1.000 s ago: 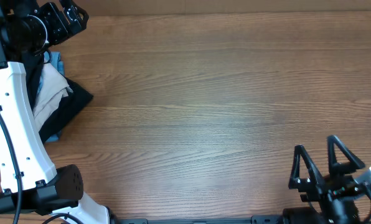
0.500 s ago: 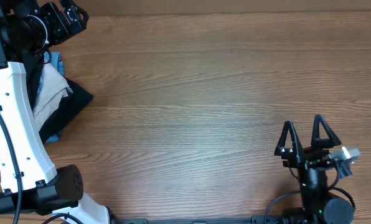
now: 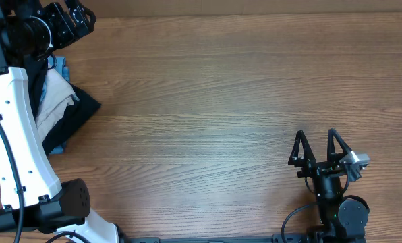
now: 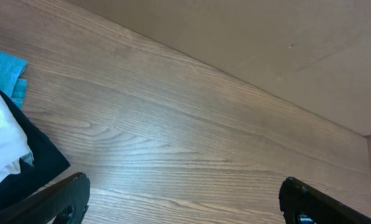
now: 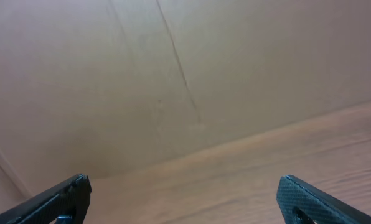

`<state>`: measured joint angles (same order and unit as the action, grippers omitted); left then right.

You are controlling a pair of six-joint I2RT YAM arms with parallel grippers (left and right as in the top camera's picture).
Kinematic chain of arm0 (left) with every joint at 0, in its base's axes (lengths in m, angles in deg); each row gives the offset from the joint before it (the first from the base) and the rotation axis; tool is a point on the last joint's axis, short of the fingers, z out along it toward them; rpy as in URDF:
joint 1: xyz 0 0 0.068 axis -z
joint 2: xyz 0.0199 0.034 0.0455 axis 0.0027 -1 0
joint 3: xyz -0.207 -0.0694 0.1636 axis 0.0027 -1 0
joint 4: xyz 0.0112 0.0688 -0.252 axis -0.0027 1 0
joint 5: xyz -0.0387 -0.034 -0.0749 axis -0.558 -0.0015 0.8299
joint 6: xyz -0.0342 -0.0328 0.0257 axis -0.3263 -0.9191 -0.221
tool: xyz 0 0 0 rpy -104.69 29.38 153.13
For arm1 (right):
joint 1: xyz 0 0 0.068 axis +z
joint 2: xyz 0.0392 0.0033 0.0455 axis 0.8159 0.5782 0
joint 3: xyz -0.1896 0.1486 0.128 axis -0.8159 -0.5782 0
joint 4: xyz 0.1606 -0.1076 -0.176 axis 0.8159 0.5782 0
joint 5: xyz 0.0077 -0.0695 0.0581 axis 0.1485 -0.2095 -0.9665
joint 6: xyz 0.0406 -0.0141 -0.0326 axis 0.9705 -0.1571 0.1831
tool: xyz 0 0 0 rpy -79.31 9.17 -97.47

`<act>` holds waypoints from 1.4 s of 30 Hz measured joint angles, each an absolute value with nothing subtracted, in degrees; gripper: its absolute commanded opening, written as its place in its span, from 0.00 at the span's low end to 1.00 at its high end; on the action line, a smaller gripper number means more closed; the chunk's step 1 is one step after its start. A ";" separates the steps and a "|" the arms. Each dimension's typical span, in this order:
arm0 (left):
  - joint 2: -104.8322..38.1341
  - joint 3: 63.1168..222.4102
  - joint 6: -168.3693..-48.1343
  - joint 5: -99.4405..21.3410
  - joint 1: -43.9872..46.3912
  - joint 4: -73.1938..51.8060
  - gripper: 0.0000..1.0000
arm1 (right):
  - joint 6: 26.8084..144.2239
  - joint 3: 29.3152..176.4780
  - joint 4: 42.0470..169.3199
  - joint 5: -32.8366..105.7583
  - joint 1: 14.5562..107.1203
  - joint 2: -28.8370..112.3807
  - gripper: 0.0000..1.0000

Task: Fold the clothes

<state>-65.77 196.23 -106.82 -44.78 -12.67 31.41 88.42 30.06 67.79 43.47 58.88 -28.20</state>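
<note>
A pile of clothes (image 3: 59, 108), white, black and blue, lies at the table's left edge, partly hidden by my left arm. In the left wrist view the pile (image 4: 5, 149) shows at the lower left. My left gripper (image 3: 78, 16) is open and empty at the far left corner, above and beyond the pile; its fingers frame bare wood (image 4: 182, 199). My right gripper (image 3: 317, 145) is open and empty near the front right of the table, far from the clothes. Its view (image 5: 185, 199) shows only wood and a brown wall.
The wooden table (image 3: 221, 101) stretches between the two arms. A brown cardboard wall (image 4: 248, 43) runs along the table's far edge. The left arm's white body (image 3: 15, 135) stands over the left edge.
My right gripper has come down and to the left from the front right corner toward the table's middle. The left arm and the clothes pile have not moved.
</note>
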 measured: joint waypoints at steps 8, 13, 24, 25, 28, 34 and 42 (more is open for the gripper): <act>-65.77 196.23 -106.82 -44.78 -12.67 31.39 1.00 | 81.47 30.06 74.42 43.47 58.90 -28.20 1.00; -65.77 196.23 -106.82 -44.78 -12.67 31.39 1.00 | 75.72 30.06 77.83 43.42 58.88 -28.20 1.00; -65.77 196.23 -106.82 -44.78 -12.67 31.39 1.00 | 61.10 30.06 77.85 42.83 58.88 -28.20 1.00; -65.77 196.23 -106.82 -44.78 -12.67 31.39 1.00 | 60.84 30.06 77.83 42.83 58.88 -28.20 1.00; -65.77 196.23 -106.82 -44.78 -12.67 31.39 1.00 | 60.51 30.06 77.87 42.83 58.90 -28.20 1.00; -65.77 196.23 -106.82 -44.78 -12.67 31.39 1.00 | 62.35 30.06 77.87 43.77 58.90 -28.20 1.00; -65.77 196.23 -106.82 -44.78 -12.67 31.39 1.00 | 66.46 30.06 77.85 45.02 58.88 -28.20 1.00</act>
<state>-65.77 196.23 -106.82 -44.78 -12.67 31.39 66.46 30.06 77.85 45.02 58.88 -28.20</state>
